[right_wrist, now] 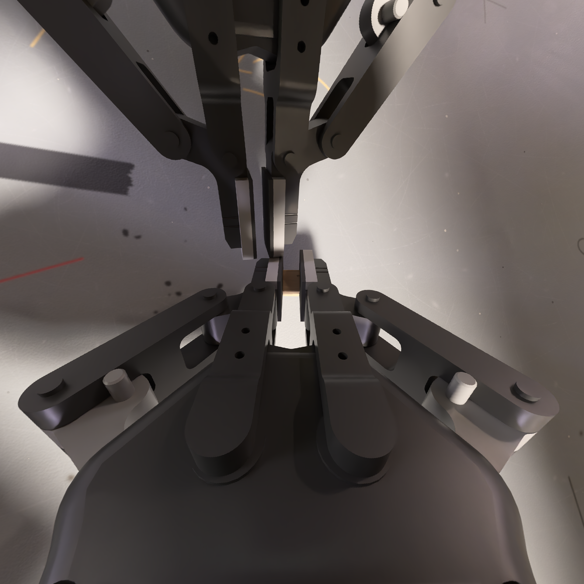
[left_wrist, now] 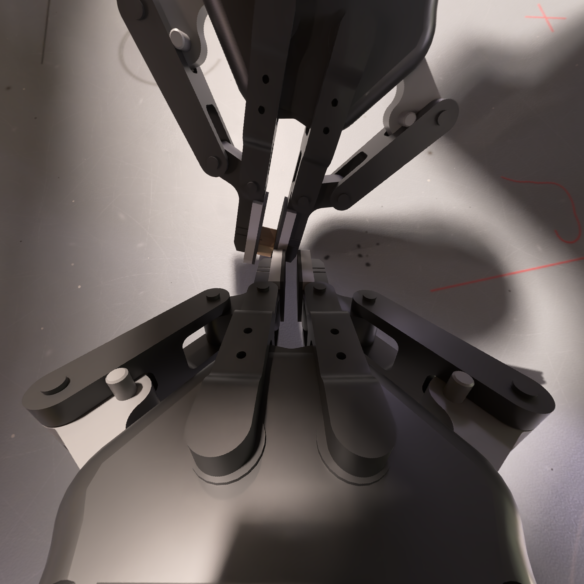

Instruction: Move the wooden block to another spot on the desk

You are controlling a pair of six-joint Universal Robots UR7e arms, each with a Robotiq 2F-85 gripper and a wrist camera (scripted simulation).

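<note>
The wooden block (right_wrist: 291, 280) is small and brown, and only a sliver of it shows between pads. My right gripper (right_wrist: 291, 275) is shut on it, one pad on each side. In the left wrist view the block (left_wrist: 267, 241) sits in the right gripper (left_wrist: 268, 245), which reaches in from the top. My left gripper (left_wrist: 291, 264) faces it tip to tip, almost touching. Its jaws are drawn together to a narrow slit with nothing between them. It also shows in the right wrist view (right_wrist: 260, 246). Whether the block touches the desk is hidden.
The white desk (left_wrist: 94, 189) is scuffed, with red pen lines (left_wrist: 505, 271) to the right and black specks (left_wrist: 366, 251). A dark grey strip (right_wrist: 63, 173) lies at the left of the right wrist view. Both arms cast broad shadows.
</note>
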